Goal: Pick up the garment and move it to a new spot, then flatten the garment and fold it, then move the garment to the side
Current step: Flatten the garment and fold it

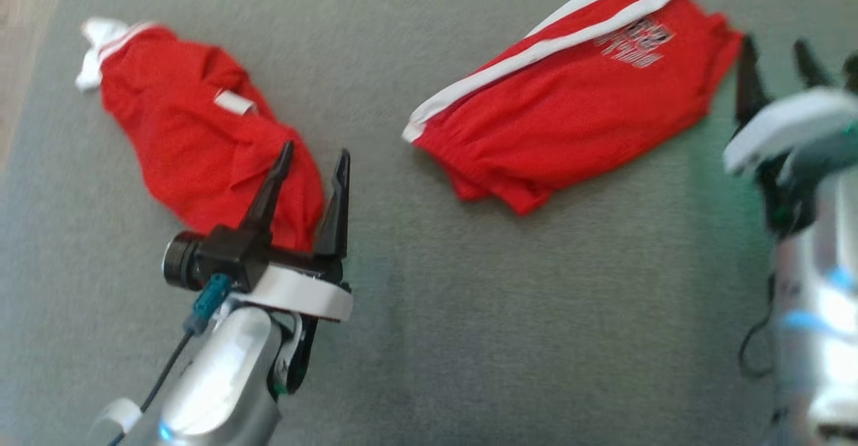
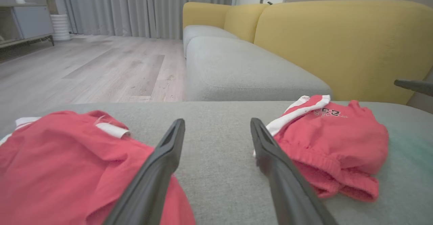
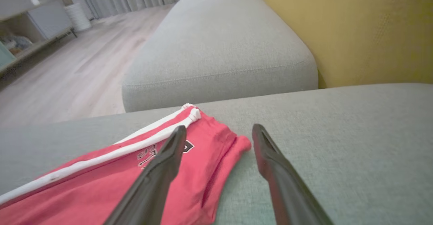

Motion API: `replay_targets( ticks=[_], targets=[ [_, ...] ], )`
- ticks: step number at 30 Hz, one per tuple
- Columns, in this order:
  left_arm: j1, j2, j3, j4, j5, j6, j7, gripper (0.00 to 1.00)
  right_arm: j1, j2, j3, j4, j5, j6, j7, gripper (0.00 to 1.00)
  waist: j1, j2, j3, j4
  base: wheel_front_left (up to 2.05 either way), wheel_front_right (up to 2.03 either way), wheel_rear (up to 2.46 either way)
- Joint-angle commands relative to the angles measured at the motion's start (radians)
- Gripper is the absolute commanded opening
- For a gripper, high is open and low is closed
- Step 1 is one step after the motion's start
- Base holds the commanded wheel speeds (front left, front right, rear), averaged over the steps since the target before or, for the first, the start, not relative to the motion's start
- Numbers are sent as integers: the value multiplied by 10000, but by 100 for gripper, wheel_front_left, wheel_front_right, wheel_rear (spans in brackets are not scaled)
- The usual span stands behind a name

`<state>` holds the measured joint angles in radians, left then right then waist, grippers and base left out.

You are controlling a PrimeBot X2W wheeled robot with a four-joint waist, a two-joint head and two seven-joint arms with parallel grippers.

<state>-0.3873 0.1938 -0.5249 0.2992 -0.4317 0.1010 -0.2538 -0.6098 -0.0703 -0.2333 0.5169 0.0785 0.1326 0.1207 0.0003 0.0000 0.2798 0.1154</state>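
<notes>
Carrier: grey seat cushion (image 1: 469, 312), wide and flat. In the left wrist view a yellow backrest (image 2: 338, 42) stands along its far right side, with a second grey cushion (image 2: 236, 72) beyond the far edge and pale wood floor (image 2: 101, 66) to the left. Two red garments lie on the carrier, well apart. The crumpled red garment (image 1: 194, 137) lies bunched and wrinkled, running from near the far left corner in toward the middle. Its white trim is at the corner end and a small white label (image 1: 234, 102) sits on top. The folded red shorts (image 1: 563, 117) lie flat near the far edge, right of the middle, with two white stripes along the far side. The printed lettering (image 1: 637, 40) is toward their right end. Left gripper (image 1: 316, 151): fingers spread wide, over the near end of the crumpled garment. In its wrist view one finger crosses the red cloth, the other crosses the left end of the folded shorts, and cushion shows between them. Cannot tell whether it touches the cloth. Right gripper (image 3: 219, 127): fingers spread wide, at the right end of the folded shorts. One finger is over the lettering and the other over bare cushion, with the shorts' corner between them. It is motion-blurred in the head view.
</notes>
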Motion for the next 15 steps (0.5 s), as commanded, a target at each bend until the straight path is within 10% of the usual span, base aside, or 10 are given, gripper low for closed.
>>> replay_targets(
  ticks=[1,15],
  targets=[
    [-355,98,468,-177,72,-59,-80,100,-498,-96,93,-78,-290,-19,140,100,-3,0,587,541,0,0,0],
    [-880,-792,1423,55,808,-857,-80,100,-3392,-1151,-2299,3562,-4229,-19,1054,100,-3,0,1630,1556,0,0,0]
  ],
)
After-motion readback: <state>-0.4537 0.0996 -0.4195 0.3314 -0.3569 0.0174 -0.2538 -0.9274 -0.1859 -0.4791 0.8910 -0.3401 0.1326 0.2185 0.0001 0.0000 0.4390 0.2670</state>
